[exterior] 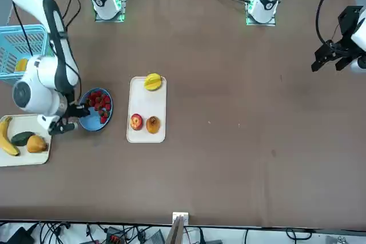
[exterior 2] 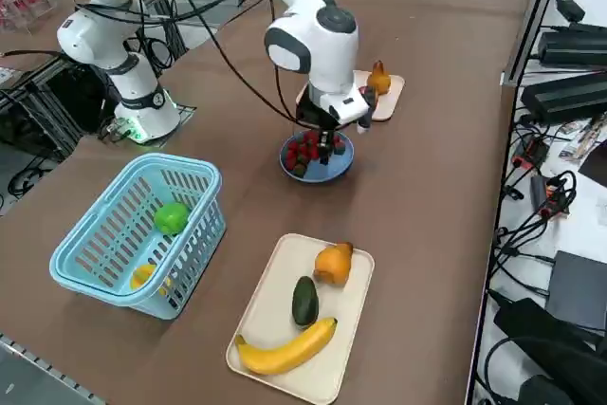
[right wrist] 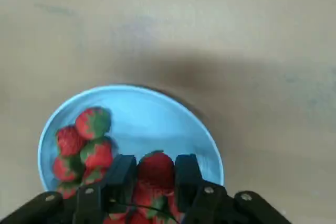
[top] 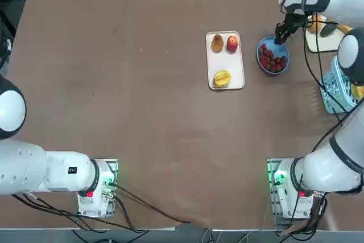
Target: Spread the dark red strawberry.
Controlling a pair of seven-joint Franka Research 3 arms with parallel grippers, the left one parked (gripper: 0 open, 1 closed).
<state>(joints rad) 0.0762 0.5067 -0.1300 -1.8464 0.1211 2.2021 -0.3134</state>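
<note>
The strawberries (top: 274, 59) lie in a bowl (top: 263, 45) at three o'clock of the fruit tray (top: 227, 61). The right gripper (right wrist: 156, 174) sits over the bowl's twelve o'clock rim (one berry between its fingers). A basket (top: 335, 92) stands at the bowl's four o'clock.

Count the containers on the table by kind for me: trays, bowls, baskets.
Trays: 2
Blue bowl: 1
Blue basket: 1
Total: 4
The right gripper is down in the bowl, closed on a strawberry.
</note>
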